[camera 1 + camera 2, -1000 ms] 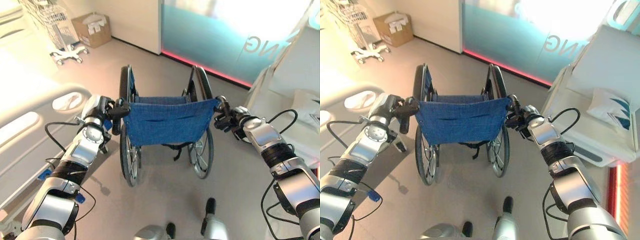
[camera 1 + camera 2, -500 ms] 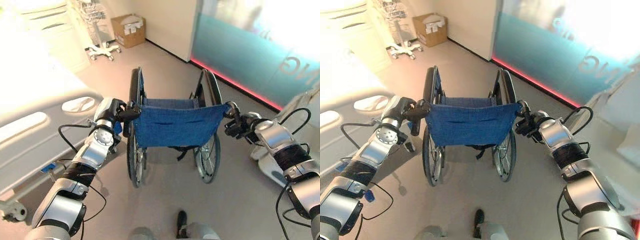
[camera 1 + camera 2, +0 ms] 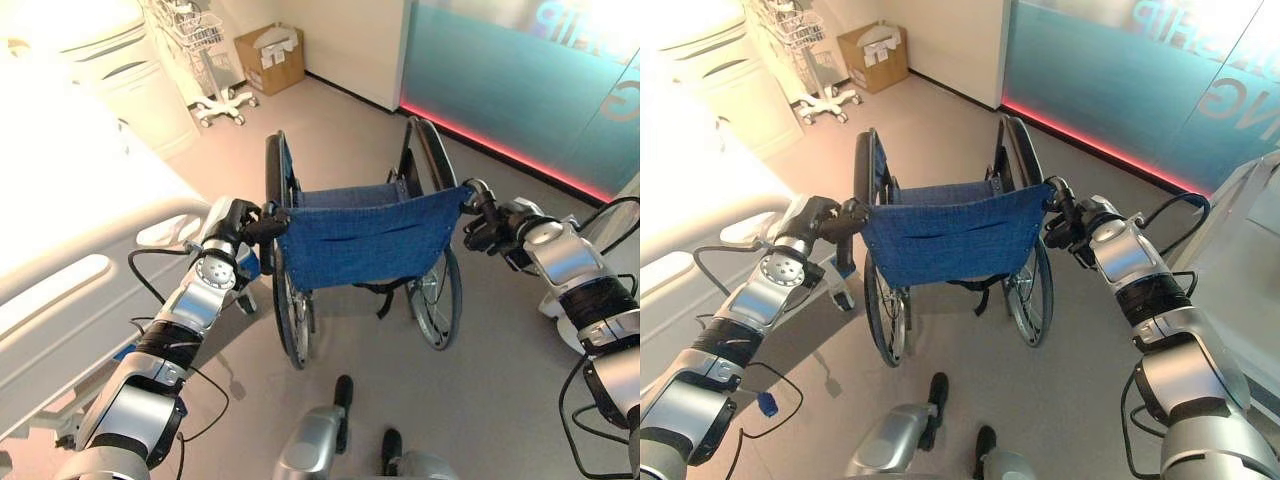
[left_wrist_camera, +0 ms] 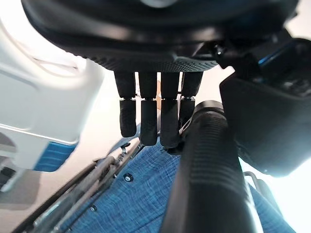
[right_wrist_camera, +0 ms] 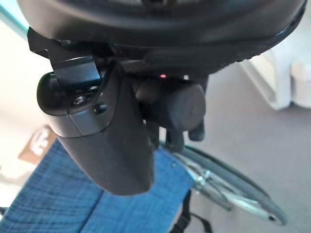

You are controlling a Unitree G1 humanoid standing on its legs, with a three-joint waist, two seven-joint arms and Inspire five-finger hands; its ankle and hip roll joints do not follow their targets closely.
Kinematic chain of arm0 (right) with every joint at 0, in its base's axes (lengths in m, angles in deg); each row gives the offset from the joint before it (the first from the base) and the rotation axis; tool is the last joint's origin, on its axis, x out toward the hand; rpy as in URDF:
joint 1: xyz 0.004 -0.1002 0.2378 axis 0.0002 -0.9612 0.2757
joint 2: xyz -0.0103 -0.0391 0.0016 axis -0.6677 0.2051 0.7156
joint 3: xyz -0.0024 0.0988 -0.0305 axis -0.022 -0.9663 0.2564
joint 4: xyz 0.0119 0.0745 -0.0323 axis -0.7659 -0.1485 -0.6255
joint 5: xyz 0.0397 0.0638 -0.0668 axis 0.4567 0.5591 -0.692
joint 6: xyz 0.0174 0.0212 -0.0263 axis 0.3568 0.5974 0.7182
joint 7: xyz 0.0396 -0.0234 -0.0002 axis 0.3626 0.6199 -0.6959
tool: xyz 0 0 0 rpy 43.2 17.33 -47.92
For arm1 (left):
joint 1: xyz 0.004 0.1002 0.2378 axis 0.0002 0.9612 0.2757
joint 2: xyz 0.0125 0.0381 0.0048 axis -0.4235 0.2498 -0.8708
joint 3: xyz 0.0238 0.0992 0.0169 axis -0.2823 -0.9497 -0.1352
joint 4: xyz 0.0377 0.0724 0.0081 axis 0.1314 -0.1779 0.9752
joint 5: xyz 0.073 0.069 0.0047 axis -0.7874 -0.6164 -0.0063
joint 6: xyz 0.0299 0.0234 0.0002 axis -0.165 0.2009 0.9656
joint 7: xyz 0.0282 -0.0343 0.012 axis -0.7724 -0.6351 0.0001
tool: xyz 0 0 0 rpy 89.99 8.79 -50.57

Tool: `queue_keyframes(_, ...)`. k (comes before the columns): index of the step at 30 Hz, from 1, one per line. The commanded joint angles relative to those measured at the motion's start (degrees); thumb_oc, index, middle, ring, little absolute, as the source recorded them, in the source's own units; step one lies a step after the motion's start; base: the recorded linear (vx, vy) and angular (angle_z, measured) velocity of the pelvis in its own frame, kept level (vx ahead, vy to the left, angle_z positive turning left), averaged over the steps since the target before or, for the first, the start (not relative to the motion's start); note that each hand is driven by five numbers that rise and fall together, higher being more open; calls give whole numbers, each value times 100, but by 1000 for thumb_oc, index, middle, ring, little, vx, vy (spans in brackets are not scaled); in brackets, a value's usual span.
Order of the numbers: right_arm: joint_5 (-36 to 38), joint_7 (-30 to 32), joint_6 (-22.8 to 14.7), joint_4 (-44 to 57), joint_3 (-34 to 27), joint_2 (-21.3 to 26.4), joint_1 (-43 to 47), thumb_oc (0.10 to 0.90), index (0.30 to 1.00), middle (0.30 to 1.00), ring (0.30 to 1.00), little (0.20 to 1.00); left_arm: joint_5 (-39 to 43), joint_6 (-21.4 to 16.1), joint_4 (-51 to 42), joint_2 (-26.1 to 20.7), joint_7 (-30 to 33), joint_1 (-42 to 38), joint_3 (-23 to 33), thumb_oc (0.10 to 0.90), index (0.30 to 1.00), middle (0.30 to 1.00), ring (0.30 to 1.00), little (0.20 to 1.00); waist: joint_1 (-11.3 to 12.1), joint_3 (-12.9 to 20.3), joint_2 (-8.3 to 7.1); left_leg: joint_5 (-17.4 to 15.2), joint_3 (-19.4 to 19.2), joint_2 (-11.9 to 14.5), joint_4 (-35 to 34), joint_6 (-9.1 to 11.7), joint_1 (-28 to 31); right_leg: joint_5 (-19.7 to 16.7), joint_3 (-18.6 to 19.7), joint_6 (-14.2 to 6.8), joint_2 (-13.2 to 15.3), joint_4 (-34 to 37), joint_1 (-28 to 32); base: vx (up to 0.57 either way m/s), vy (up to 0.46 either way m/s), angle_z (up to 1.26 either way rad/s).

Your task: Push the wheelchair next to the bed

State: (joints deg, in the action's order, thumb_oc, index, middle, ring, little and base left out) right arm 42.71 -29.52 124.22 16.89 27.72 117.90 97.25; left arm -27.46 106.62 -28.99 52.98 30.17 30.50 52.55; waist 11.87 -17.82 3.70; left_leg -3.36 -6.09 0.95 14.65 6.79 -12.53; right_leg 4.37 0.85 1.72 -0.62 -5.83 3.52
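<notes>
- The wheelchair [image 3: 365, 245] stands straight ahead, its back facing the robot; the bed [image 3: 70, 230] lies just to its left, running near to far.
- Left hand [image 3: 237, 222] and right hand [image 3: 492, 222] each curl round a push handle.

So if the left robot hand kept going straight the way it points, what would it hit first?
Probably the wheelchair's own handle and blue backrest: the left robot hand is at that handle already. Depth beyond is unclear.
</notes>
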Motion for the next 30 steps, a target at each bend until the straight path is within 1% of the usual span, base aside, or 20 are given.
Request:
queue_keyframes(1, -536, -116, -837, 221, 308, -192, 114, 400, 300, 300, 300, 300, -353, -59, 282, -82, -509, 633, -520, 400, 300, 300, 300, 300, -139, 47, -441, 955, -267, -409, -610, -810, -177, 534, -628, -290, -314, -599, 892, 493, 106, -69)
queue_keyframes(2, -519, -208, -960, 281, 293, -189, 57, 400, 300, 300, 300, 300, -233, -27, 252, -174, -499, 667, -460, 400, 300, 300, 300, 300, -43, 124, -541, 768, -209, -388, -418, -923, -211, 558, -687, -365, -210, -883, 957, 502, 89, -37)
queue_keyframes(4, -543, -197, -1203, 290, 292, -203, -48, 400, 300, 300, 300, 300, -287, 37, 134, -233, -529, 736, -362, 400, 300, 300, 300, 300, 53, 222, -709, 679, -207, -436, -394, -1057, -137, 258, -815, -584, -60, -1341, 1039, 417, 56, -15)
queue_keyframes(5, -643, -226, -1312, 314, 282, -221, -98, 400, 300, 300, 300, 300, -286, 54, 89, -261, -529, 770, -334, 400, 300, 300, 300, 300, 102, 284, -746, 692, -165, -446, -431, -1089, -105, -10, -843, -698, -27, -1477, 1021, 417, 75, -18)
queue_keyframes(6, -781, -319, -1440, 325, 296, -169, -117, 400, 300, 300, 300, 300, -321, -3, 53, -257, -469, 850, -294, 400, 300, 300, 300, 300, 137, 364, -765, 648, -1, -510, -485, -1176, -4, -341, -741, -856, 9, -2065, 930, 396, 79, -30)
queue_keyframes(8, -697, -260, -1490, 331, 282, -137, -189, 400, 300, 300, 300, 300, -383, -7, -43, -218, -416, 924, -311, 400, 300, 300, 300, 300, 153, 420, -776, 621, 216, -584, -454, -1209, 31, -590, -575, -919, -4, -2317, 835, 418, 41, -34)
queue_keyframes(9, -718, -246, -1516, 384, 249, -127, -241, 400, 300, 300, 300, 300, -397, -26, -124, -216, -417, 997, -338, 400, 300, 300, 300, 300, 160, 461, -807, 538, 470, -666, -375, -1232, 91, -788, -549, -922, 148, -2205, 659, 470, -37, 1)
queue_keyframes(11, -765, -237, -1541, 409, 259, -150, -212, 400, 300, 300, 300, 300, -415, -70, -121, -197, -385, 1028, -366, 400, 300, 300, 300, 300, 125, 444, -815, 446, 660, -706, -277, -1220, 151, -745, -563, -887, 268, -1935, 454, 373, -91, 18)
queue_keyframes(14, -791, -226, -1606, 324, 455, -195, 88, 400, 300, 300, 300, 300, -363, -157, -32, -161, -292, 967, -460, 400, 300, 300, 300, 300, -41, 246, -720, 249, 1055, -601, -207, -1117, 556, -723, -693, -782, 590, -1319, -498, 331, -168, 12)
queue_keyframes(15, -745, -175, -1615, 240, 551, -232, 261, 400, 300, 300, 300, 300, -293, -192, -4, -170, -225, 898, -491, 400, 300, 300, 300, 300, -195, 40, -755, 24, 1230, -625, -136, -1116, 772, -1153, -627, -838, 853, -987, -1115, 286, -185, -7)
queue_keyframes(16, -740, -157, -1615, 217, 567, -246, 297, 400, 300, 300, 300, 300, -279, -206, 3, -174, -212, 879, -496, 400, 300, 300, 300, 300, -238, -8, -753, -63, 1278, -628, -89, -1119, 810, -1206, -608, -861, 886, -923, -1202, 500, -313, 15)
queue_keyframes(17, -684, -114, -1518, 168, 625, -238, 463, 400, 300, 300, 300, 300, -206, -251, 8, -177, -187, 782, -535, 400, 300, 300, 300, 300, -357, -130, -831, -330, 1499, -694, 0, -1119, 951, -1477, -464, -954, 1054, -337, -1512, 546, -312, 55)
queue_keyframes(18, -697, -161, -1379, 152, 612, -200, 584, 400, 300, 300, 300, 300, -173, -223, -26, -149, -195, 702, -570, 400, 300, 300, 300, 300, -436, -175, -854, -515, 1672, -694, 30, -1099, 1085, -1598, -396, -1035, 1101, 196, -1582, 659, -373, 78)
queue_keyframes(20, -701, -235, -1228, 158, 604, -131, 694, 400, 300, 300, 300, 300, -179, -199, -46, -83, -207, 642, -602, 400, 300, 300, 300, 300, -524, -177, -874, -618, 1797, -693, 27, -1085, 1187, -1640, -215, -1086, 1036, 551, -1613, 479, -258, 112)
queue_keyframes(21, -691, -275, -1013, 210, 602, -32, 764, 400, 300, 300, 300, 300, -162, -229, -53, 0, -264, 622, -622, 400, 300, 300, 300, 300, -598, -150, -894, -715, 1877, -669, 44, -1069, 1247, -1659, -24, -1089, 995, 534, -1581, 486, -290, 150)
queue_keyframes(24, -683, -506, -793, 240, 594, 191, 887, 400, 300, 300, 300, 300, -349, -217, -98, 153, -354, 666, -629, 400, 300, 300, 300, 300, -679, -17, -961, -798, 1923, -481, 40, -943, 1338, -1487, 48, -1073, 941, 295, -1396, 508, -370, 130)
queue_keyframes(26, -775, -691, -752, 145, 643, 280, 987, 400, 300, 300, 300, 300, -133, -203, -51, 239, -397, 704, -667, 400, 300, 300, 300, 300, -743, 118, -904, -758, 1900, -150, -37, -789, 1499, -1225, -66, -999, 884, -56, -1350, 462, -266, 82)
queue_keyframes(27, -907, -781, -818, 83, 669, 306, 1046, 400, 300, 300, 300, 300, -40, -170, -49, 306, -409, 720, -661, 400, 300, 300, 300, 300, -774, 174, -868, -612, 1843, 103, -92, -669, 1630, -1092, -213, -962, 910, -219, -1362, 440, -204, 90)
queue_keyframes(29, -1008, -952, -861, 48, 747, 339, 1138, 400, 300, 300, 300, 300, -46, -127, -17, 396, -395, 729, -649, 400, 300, 300, 300, 300, -865, 240, -790, -22, 1566, 619, -92, -491, 1785, -899, -567, -824, 924, -408, -1348, 421, -252, 82)
queue_keyframes(30, -1038, -977, -885, 26, 792, 372, 1167, 400, 300, 300, 300, 300, -31, -126, 12, 425, -372, 713, -658, 400, 300, 300, 300, 300, -924, 266, -772, 192, 1467, 777, -48, -449, 1833, -828, -643, -765, 888, -457, -1339, 365, -277, 53)
